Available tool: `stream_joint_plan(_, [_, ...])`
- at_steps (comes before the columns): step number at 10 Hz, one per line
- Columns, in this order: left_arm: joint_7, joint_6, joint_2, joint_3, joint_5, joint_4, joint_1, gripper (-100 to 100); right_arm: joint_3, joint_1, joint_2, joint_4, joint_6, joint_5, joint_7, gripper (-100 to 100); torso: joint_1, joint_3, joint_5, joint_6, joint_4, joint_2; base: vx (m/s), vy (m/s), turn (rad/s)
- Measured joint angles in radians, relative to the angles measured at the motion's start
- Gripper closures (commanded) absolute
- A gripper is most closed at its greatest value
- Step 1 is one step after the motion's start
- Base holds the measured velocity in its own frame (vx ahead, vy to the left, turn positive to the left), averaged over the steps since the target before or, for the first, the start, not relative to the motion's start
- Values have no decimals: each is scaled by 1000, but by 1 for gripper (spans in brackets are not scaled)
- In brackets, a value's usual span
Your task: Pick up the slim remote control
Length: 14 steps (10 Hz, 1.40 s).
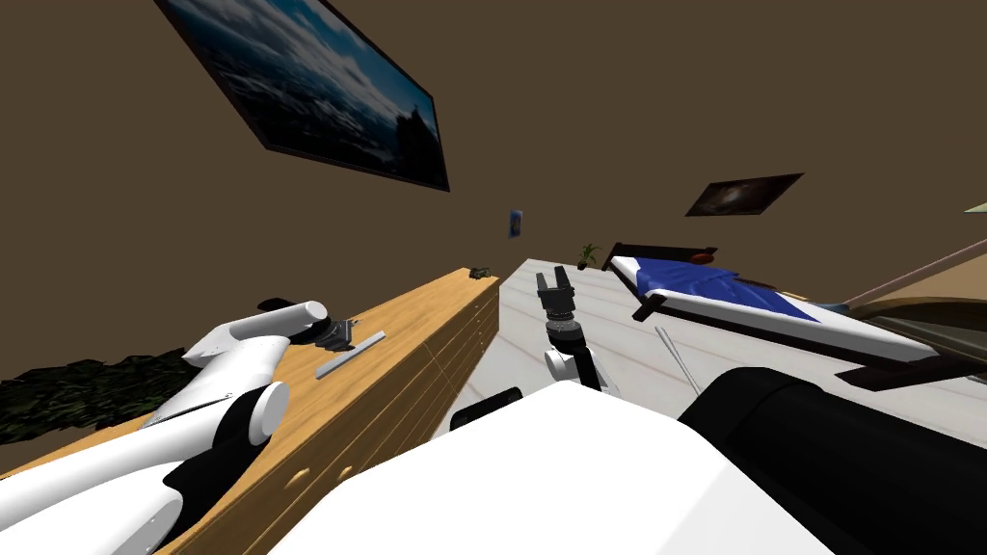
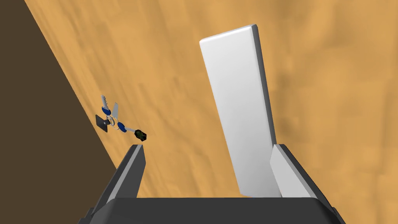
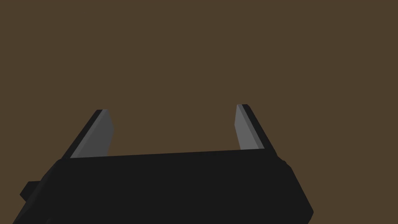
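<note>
Left wrist view: the left gripper (image 2: 210, 147) is spread wide over the wooden dresser top (image 2: 330, 97); the slim white remote (image 2: 241, 105) lies between its fingers, close against one and apart from the other; keys (image 2: 116, 118) lie near that other fingertip; the right gripper (image 1: 553, 280) is spread too.

Bedroom — bed (image 1: 761, 308), wooden dresser (image 1: 424, 337)

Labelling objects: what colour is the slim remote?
Slim remote: plain light grey, clearest in left wrist view.
</note>
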Motion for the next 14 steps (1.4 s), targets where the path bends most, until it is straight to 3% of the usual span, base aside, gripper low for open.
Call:
stream_joint_plan(5, [15, 134, 30, 17, -2, 78, -12, -100, 0, 0, 0, 0, 0, 0, 0, 0, 1, -1, 0, 0, 0, -1, 62, 31, -30])
stream_joint_plan(7, [15, 162, 42, 16, -9, 149, -42, -100, 0, 0, 0, 0, 0, 0, 0, 0, 1, -1, 0, 0, 0, -1, 67, 45, -41])
stream_joint_plan(8, [11, 175, 55, 14, -14, 221, -69, -100, 0, 0, 0, 0, 0, 0, 0, 0, 2, -1, 0, 0, -1, -2, 72, 33, -20])
stream_joint_plan(9, [17, 201, 53, 19, -13, 205, -54, -100, 0, 0, 0, 0, 0, 0, 0, 0, 1, -1, 0, 0, -1, -2, 70, 26, -19])
stream_joint_plan(10, [16, 209, 59, 18, -16, 251, -66, -100, 0, 0, 0, 0, 0, 0, 0, 0, 0, -1, 0, 0, -1, -2, 50, 15, -13])
stream_joint_plan(12, [20, 241, 63, 24, -16, 253, -54, -100, 0, 0, 0, 0, 0, 0, 0, 0, 0, 0, 0, 0, 0, 0, 52, 25, -23])
stream_joint_plan(14, [21, 271, 69, 23, -22, 299, -65, -100, 0, 0, 0, 0, 0, 0, 0, 0, 1, -1, 0, 0, 0, -1, 56, 36, -18])
